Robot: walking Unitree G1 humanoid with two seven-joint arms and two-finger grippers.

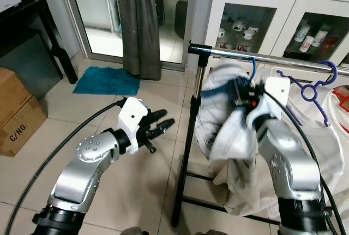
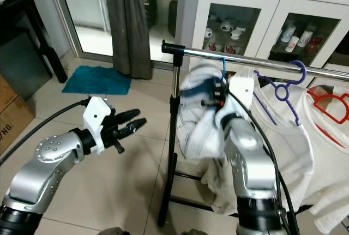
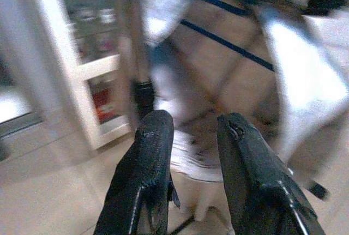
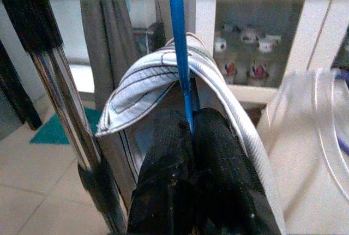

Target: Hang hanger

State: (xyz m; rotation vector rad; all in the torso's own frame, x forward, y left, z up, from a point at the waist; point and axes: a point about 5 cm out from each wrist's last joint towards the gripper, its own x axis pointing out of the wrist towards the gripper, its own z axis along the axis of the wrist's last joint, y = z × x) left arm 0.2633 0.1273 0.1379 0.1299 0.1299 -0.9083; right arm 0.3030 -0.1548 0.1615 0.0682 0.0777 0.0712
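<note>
Clothes rail (image 2: 240,58) with shirts, right gripper at its bar.
White T-shirt (image 2: 289,153) hangs on a purple hanger (image 2: 283,90); a striped white shirt (image 4: 158,74) rides the blue hanger (image 4: 180,49), whose neck the right gripper (image 4: 191,126) pinches just under the bar. Left gripper (image 2: 131,120) hovers beside the rail post, fingers narrowly parted, holding nothing. Cardboard box (image 1: 16,112) reads "C/NO."

Both arms are showing rounded silver shells dotted with small screws, ending in white wrist blocks. Black cables are running along them, and each gripper (image 1: 158,126) (image 4: 191,137) is wearing long, black, textured fingers.
</note>
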